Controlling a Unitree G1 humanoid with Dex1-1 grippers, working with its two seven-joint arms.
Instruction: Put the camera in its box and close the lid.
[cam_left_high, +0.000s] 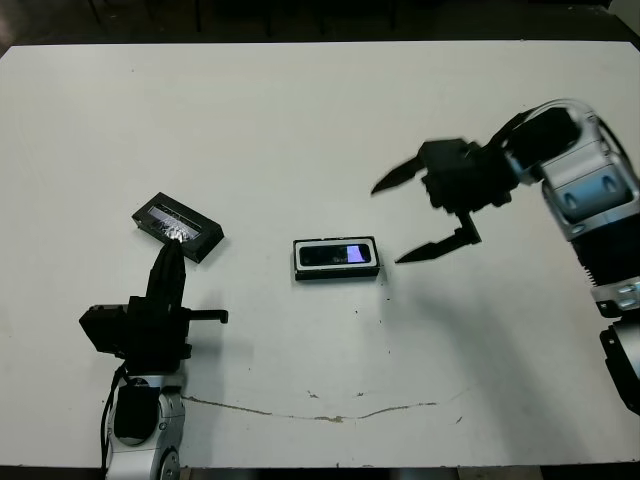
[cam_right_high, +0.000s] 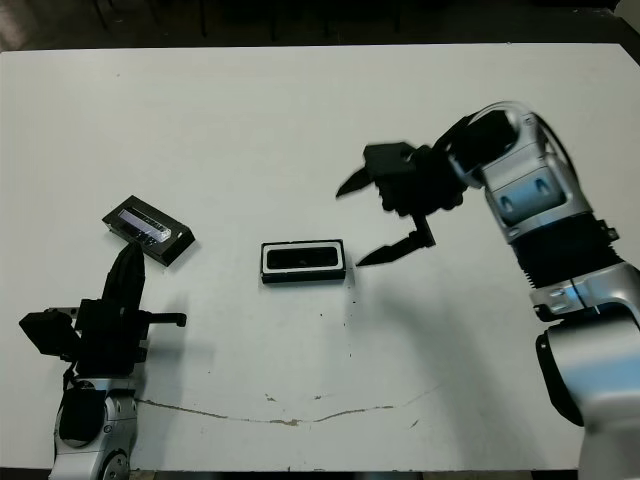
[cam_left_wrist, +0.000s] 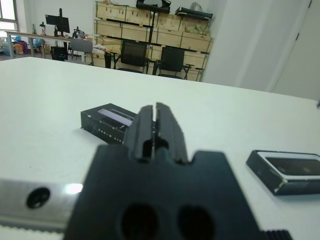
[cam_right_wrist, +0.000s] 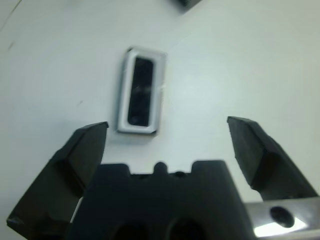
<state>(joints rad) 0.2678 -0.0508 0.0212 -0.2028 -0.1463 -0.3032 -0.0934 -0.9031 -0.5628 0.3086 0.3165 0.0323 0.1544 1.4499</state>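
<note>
The camera (cam_left_high: 335, 254), slim and black with a purple-blue glint on its screen, lies flat inside the white-lined box (cam_left_high: 336, 273) at the table's middle. The black lid (cam_left_high: 178, 226) with a silvery strip lies apart, to the left of the box, top side up. My left gripper (cam_left_high: 169, 250) is shut and empty, its tips just in front of the lid (cam_left_wrist: 107, 120). My right gripper (cam_left_high: 388, 225) hangs open and empty just right of the box, slightly above the table. The right wrist view shows the box (cam_right_wrist: 125, 107) with the camera (cam_right_wrist: 141, 90) beyond the spread fingers.
A thin cracked line (cam_left_high: 320, 412) runs across the white table (cam_left_high: 300, 120) near its front edge. Beyond the table's far edge, the left wrist view shows black chairs (cam_left_wrist: 132, 55) and stacked wooden crates (cam_left_wrist: 150, 25).
</note>
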